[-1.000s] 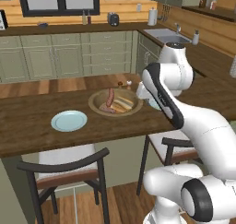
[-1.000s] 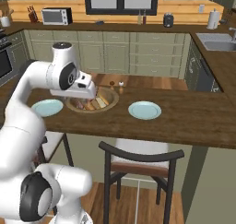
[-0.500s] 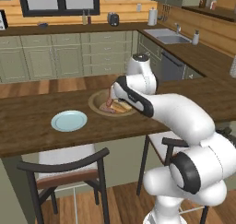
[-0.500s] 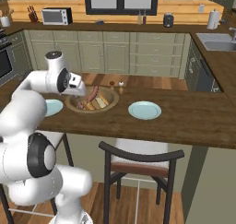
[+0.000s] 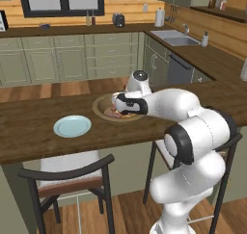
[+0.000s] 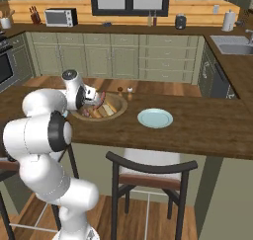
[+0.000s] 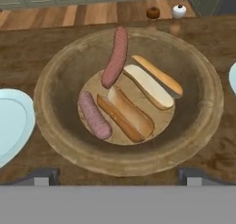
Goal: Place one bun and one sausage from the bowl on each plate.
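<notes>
Simulated kitchen, wooden counter: gripper [image 7: 118,177] hovers over wooden bowl [image 7: 203,126], jaws spread wide, holding nothing. Bowl holds two sausages, upper sausage [image 7: 116,56] leaning up bowl's slope, lower sausage [image 7: 94,115] flat on bottom, beside two split buns: one bun [image 7: 152,82] toward far rim, other bun [image 7: 125,113] in middle. Pale-blue plate [image 5: 72,126] sits on counter beside bowl; second plate [image 6: 155,118] on bowl's opposite side. Salt and pepper shakers [image 7: 166,11] stand beyond bowl.
</notes>
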Tool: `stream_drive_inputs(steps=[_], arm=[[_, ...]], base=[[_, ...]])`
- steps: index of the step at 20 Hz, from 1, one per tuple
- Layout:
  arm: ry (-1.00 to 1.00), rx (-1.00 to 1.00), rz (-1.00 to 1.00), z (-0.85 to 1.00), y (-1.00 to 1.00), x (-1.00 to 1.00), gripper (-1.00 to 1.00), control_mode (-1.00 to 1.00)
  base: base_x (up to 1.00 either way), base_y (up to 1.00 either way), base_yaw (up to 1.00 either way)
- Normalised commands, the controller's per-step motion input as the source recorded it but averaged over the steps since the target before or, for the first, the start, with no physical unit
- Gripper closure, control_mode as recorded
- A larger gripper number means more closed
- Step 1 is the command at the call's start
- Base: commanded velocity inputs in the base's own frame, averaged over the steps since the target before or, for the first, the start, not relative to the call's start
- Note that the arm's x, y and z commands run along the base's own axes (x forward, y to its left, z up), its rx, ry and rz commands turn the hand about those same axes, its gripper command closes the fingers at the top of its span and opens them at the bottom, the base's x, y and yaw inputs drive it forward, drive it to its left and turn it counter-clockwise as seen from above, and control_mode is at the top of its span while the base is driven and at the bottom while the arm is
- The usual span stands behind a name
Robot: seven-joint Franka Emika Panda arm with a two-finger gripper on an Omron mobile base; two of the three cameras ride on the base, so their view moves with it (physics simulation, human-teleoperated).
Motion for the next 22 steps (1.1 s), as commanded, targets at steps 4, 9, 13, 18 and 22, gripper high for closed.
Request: stream_drive_inputs(steps=[4,9,13,18,22], arm=[[0.05,0.0,0.0,-0.1,0.07,0.88,-1.0,-1.0],[0.09,-0.01,-0.01,-0.12,0.14,0.63,-1.0,-1.0],[0.09,-0.05,-0.04,-0.49,0.05,0.68,-1.0,-1.0],[0.13,-0.03,-0.07,-0.41,0.08,0.69,-1.0,-1.0],[0.05,0.0,-0.09,-0.37,0.06,0.52,-1.0,-1.0]], base=[[0.0,0.0,0.0],[0.0,0.0,0.0],[0.0,0.0,0.0],[0.0,0.0,0.0],[0.0,0.0,0.0]])
